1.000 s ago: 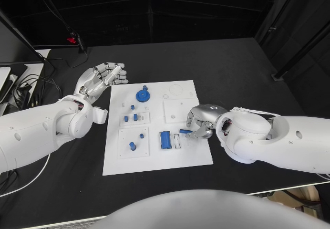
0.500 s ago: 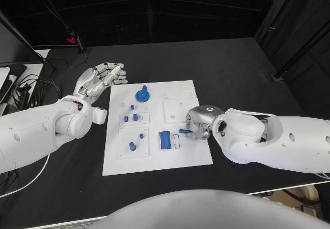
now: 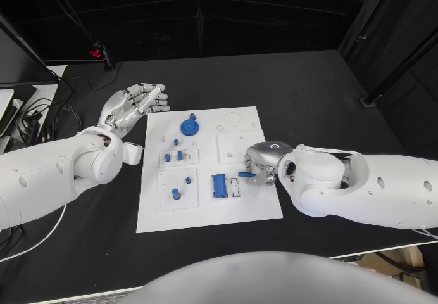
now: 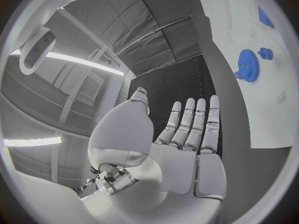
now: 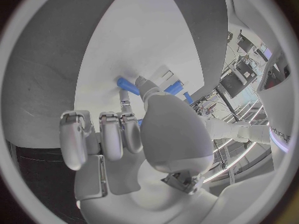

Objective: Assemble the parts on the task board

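Note:
The white task board (image 3: 239,136) lies mid-table. On it are a blue gear (image 3: 190,126), small blue pegs (image 3: 175,155) and a blue block (image 3: 219,185). My right hand (image 3: 262,163) is over the board's right edge with its fingers curled, and it pinches a small blue piece (image 3: 246,174) just right of the block. The right wrist view shows the thumb tip on that blue piece (image 5: 127,84) against the board (image 5: 124,45). My left hand (image 3: 135,104) hovers flat and holds nothing, off the board's far left corner, and the left wrist view shows it (image 4: 187,134) near the gear (image 4: 247,65).
Black table (image 3: 301,88) surrounds the board. Cables and equipment (image 3: 37,107) lie at the table's left edge. A black stand with a red clip (image 3: 96,54) rises at the far left.
My right arm has edged slightly leftward over the board's right edge, with the hand staying at the small blue piece. The left hand has not moved.

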Controlling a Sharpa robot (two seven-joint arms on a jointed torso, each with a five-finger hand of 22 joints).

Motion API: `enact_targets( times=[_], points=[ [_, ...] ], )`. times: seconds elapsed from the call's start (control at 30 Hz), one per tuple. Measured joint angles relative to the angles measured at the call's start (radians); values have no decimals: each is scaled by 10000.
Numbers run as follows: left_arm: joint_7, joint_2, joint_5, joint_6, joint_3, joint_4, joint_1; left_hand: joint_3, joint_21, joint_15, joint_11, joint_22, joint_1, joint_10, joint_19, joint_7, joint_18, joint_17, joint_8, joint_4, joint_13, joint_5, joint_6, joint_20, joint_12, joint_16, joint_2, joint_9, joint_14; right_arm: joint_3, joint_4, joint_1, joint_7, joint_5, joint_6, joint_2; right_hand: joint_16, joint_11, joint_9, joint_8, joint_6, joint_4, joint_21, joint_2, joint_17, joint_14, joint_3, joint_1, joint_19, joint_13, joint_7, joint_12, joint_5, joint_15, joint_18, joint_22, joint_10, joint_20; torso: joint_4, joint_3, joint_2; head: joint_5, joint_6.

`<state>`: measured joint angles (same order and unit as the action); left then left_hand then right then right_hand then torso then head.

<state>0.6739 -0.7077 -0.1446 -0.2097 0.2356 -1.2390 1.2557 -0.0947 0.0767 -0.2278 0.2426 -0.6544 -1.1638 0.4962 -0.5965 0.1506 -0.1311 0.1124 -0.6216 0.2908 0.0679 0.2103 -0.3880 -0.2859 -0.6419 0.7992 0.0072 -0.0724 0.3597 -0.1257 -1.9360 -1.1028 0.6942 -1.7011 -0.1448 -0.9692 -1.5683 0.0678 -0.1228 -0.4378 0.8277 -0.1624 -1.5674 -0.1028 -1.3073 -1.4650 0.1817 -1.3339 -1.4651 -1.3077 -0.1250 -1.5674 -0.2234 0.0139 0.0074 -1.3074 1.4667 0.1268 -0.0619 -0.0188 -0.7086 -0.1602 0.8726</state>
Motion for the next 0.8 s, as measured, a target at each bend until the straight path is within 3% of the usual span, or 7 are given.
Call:
enact_targets(
  times=[0.13, 0.2, 0.4, 0.73, 0.8],
  points=[
    [-1, -1, 0, 1, 0, 0, 0, 0, 0, 0, 0, 0, 0, 0, 0, 0, 0, 0, 0, 0, 0, 0, 0, 0, 0, 0, 0, 0, 0, 5, 40, -3, 9, -30, 33, 81, 0, 0, -47, -145, 1, 90, 0, 313, 0, 0, 175, -169, 0, 0, 0, 0, -199, 1, 0, 0, 0, 0, 1, 0, 0, 1, 0],
    [-1, -1, 0, 2, 0, 1, 0, 0, 0, 0, 0, 0, 0, 0, 0, 0, 0, 1, 0, 0, 0, 0, 0, 0, 0, 0, 0, 0, 0, 7, 65, -3, 13, -49, 48, 139, 0, 0, -68, -151, 1, 105, 0, 323, 0, 0, 190, -162, 0, 0, 0, 0, -199, 0, 0, 0, 0, 0, 1, -1, 0, 1, 0],
    [-3, 8, 0, 8, 0, 6, 0, 0, 0, 0, 0, 0, 0, 0, 0, 0, 0, -11, 0, 0, 0, 0, 0, 0, 0, 0, 0, 9, 0, 13, 124, -8, 17, -158, 126, 257, 0, 0, -103, -233, -35, 210, 0, 643, 0, 0, 430, -271, -36, 0, 35, 0, -313, 1, 1, 0, 0, -36, 1, -3, 0, -20, 0],
    [-7, 5, 0, 15, 0, 8, 0, 0, 0, 0, 0, -1, 0, 0, 0, 0, 0, -11, 0, 0, 0, 0, 0, 0, 0, 0, 0, 9, 0, 29, 149, -21, -3, -361, 368, 312, 0, -36, -98, -263, 44, 437, 0, 825, 0, 0, 773, -349, -36, 0, 33, 0, -463, 1, -1, 0, -37, -35, 6, -3, 1, -13, 0],
    [-7, 5, 0, 16, 0, 8, 0, 0, 0, 0, 0, -1, 0, 0, 0, 0, 0, -10, 0, 0, 0, 0, 0, 0, 1, 0, 0, 9, 0, 29, 144, -21, -14, -382, 376, 317, 0, -36, -38, -133, 219, 521, 0, 837, 0, 0, 882, -361, -36, 0, 18, 0, -463, 1, -1, 0, -37, -35, 8, -3, 3, -13, 0]
  ],
)
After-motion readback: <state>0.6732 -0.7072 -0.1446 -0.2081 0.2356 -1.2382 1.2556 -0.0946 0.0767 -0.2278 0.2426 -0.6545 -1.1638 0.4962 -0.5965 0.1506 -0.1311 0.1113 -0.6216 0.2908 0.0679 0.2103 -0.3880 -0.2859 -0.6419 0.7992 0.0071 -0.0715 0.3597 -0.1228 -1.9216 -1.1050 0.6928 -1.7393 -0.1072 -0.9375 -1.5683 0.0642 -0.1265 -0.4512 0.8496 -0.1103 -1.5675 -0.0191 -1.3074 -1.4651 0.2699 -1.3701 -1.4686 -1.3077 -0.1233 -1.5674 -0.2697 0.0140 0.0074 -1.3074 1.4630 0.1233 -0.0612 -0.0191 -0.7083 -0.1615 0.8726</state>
